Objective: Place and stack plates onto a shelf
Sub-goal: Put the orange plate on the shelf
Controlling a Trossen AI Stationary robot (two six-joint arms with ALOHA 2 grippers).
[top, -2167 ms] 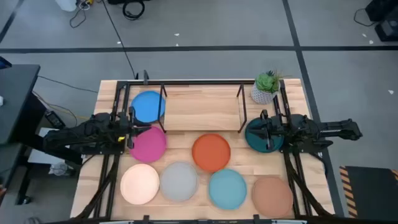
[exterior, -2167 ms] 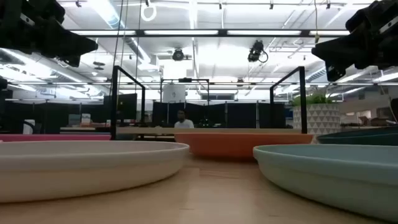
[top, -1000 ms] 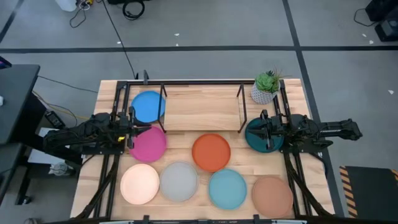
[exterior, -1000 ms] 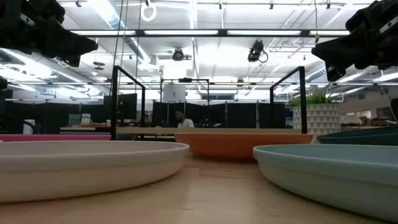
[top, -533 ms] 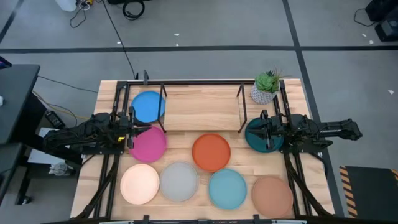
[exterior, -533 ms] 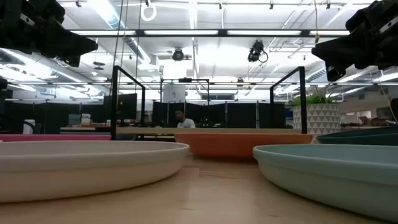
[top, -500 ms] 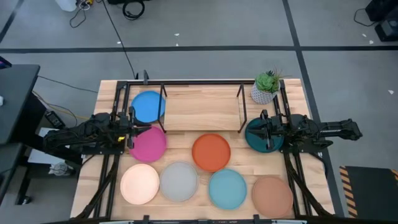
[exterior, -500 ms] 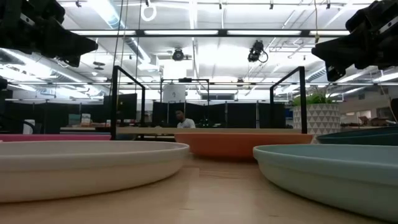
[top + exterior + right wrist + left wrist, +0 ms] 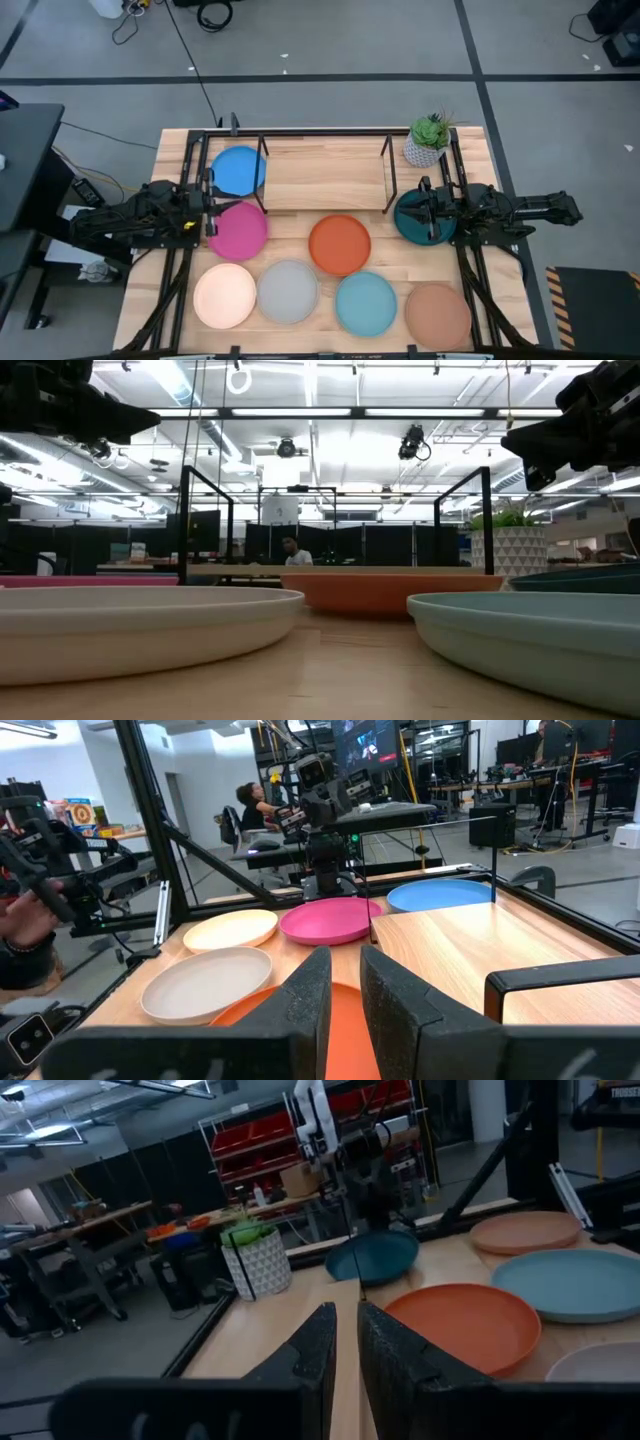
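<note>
Left gripper (image 9: pixel 342 1342) faces potted plant (image 9: pixel 252 1260).

Matt plates (image 9: pixel 340 243); light-wood shelf (image 9: pixel 325 176) on black metal legs.

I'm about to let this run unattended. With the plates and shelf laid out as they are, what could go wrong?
1. The plates lie close together: the magenta plate almost touches the blue plate, so lifting one may nudge the other.
2. The shelf has thin black posts at its corners; a carried plate might clip one.
3. The potted plant stands just behind the dark teal plate under the right gripper and could be tipped.
</note>
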